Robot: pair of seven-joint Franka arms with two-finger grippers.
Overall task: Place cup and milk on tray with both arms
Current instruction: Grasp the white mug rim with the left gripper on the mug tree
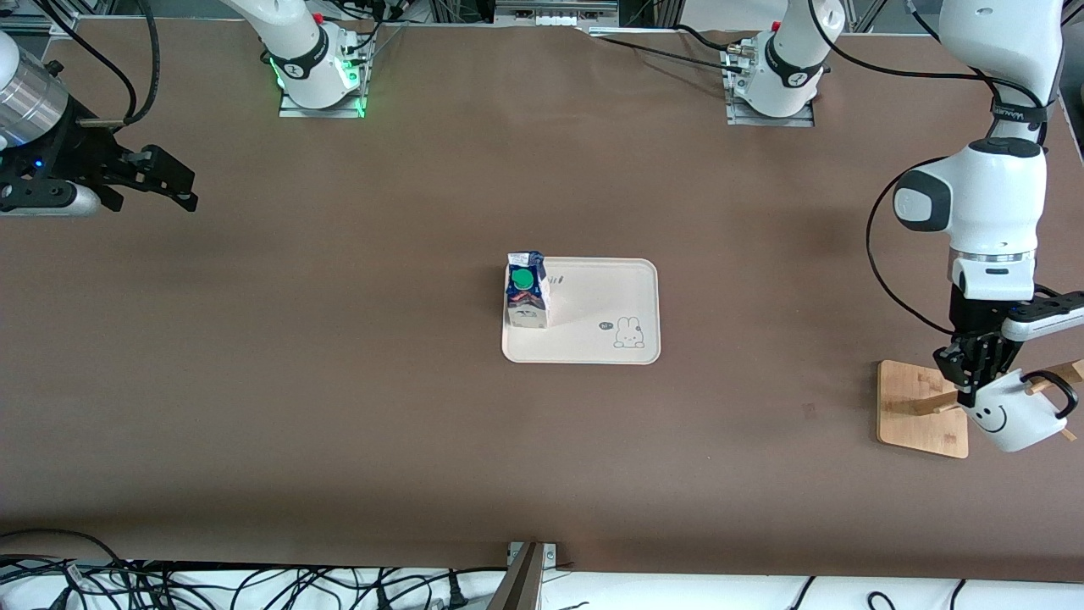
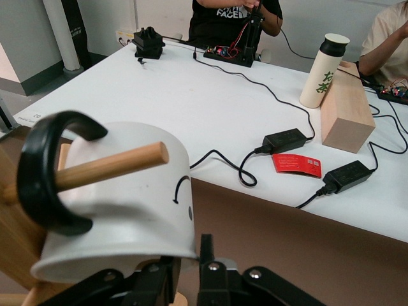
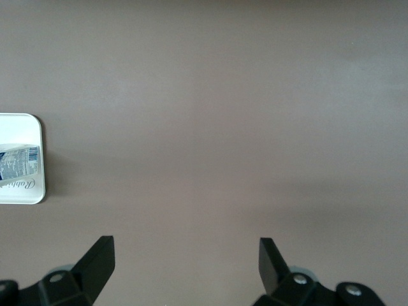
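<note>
The milk [image 1: 526,289] stands upright on the cream tray [image 1: 593,339], at the tray's edge toward the right arm's end; the rest of the tray is bare. The white smiley cup [image 1: 1012,417] hangs tilted on a wooden peg [image 2: 108,167] of the rack at the left arm's end, the peg passing through its black handle [image 2: 38,178]. My left gripper [image 1: 972,391] is closing on the cup's rim [image 2: 121,255], one finger inside and one outside. My right gripper [image 1: 174,188] is open and empty over bare table at the right arm's end. The right wrist view shows the tray corner [image 3: 35,191] and the milk [image 3: 19,162].
The square wooden rack base [image 1: 919,407] sits near the table edge at the left arm's end. The left wrist view shows a white side table [image 2: 191,95] with cables, a bottle [image 2: 324,70] and a wooden block [image 2: 344,108]. Cables lie along the table's front edge.
</note>
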